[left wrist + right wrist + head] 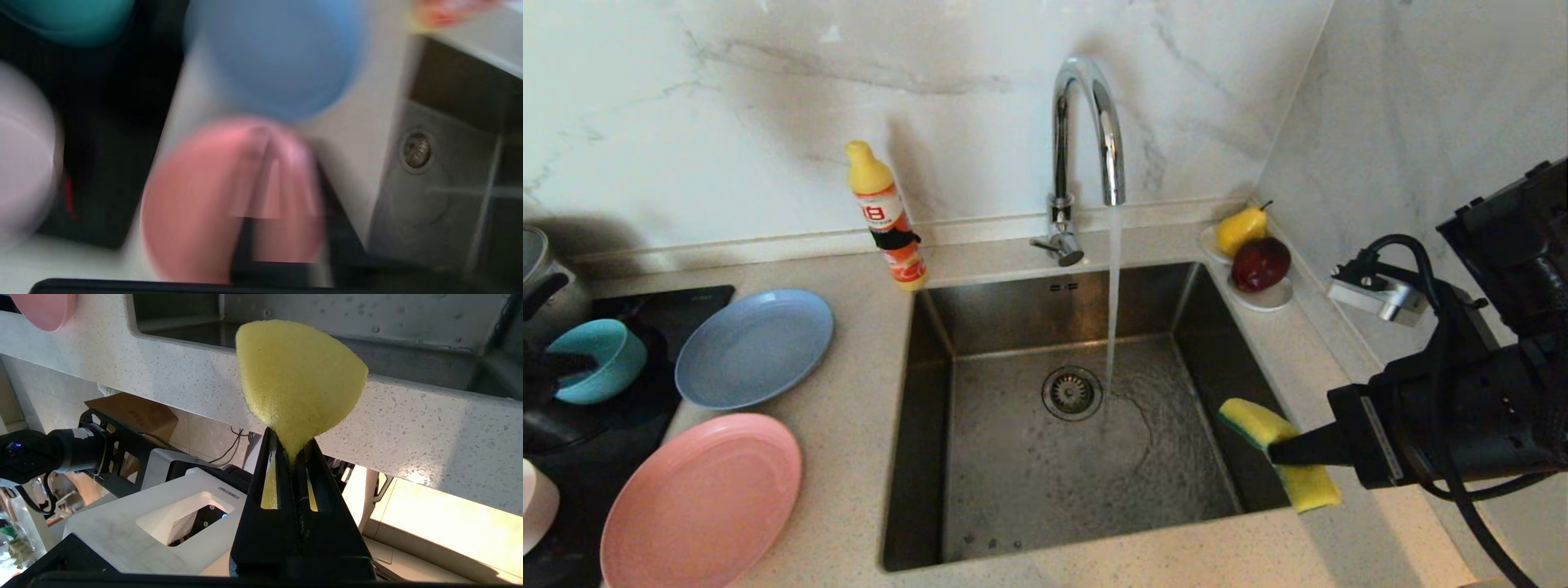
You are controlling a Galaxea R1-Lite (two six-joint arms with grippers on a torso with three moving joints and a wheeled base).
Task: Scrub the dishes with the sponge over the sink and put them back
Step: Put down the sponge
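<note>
I had the right gripper (1278, 452) clamped tight on the sponge (1278, 457), its fingers pinching the yellow foam so that it folded and fanned out beyond the tips. It hung at the right edge of the sink (980, 506), over the rim, with the basin lying to the gripper's left. Ahead of it and to its left, water ran from the tap (1086, 131) and struck the steel floor just beside the drain strainer (1072, 393).

The dishes sat well away, across the sink on the far left counter: the grey-blue plate (754, 347) furthest back, the salmon-pink plate (703, 502) nearer me, the teal bowl (598, 360) and the edge of the pale pink dish (538, 505) on the dark cooktop (645, 408).

My left gripper (261, 245) was at the far left edge of the head view; its own camera, badly smeared, looked down on the salmon-pink plate just below it, and its fingers were closed narrow with nothing that I could make out between them.

Behind the right gripper's reach, a small white dish (1262, 298) of fruit stood in the corner, and a detergent bottle (886, 216) stood at the sink's back left corner.
</note>
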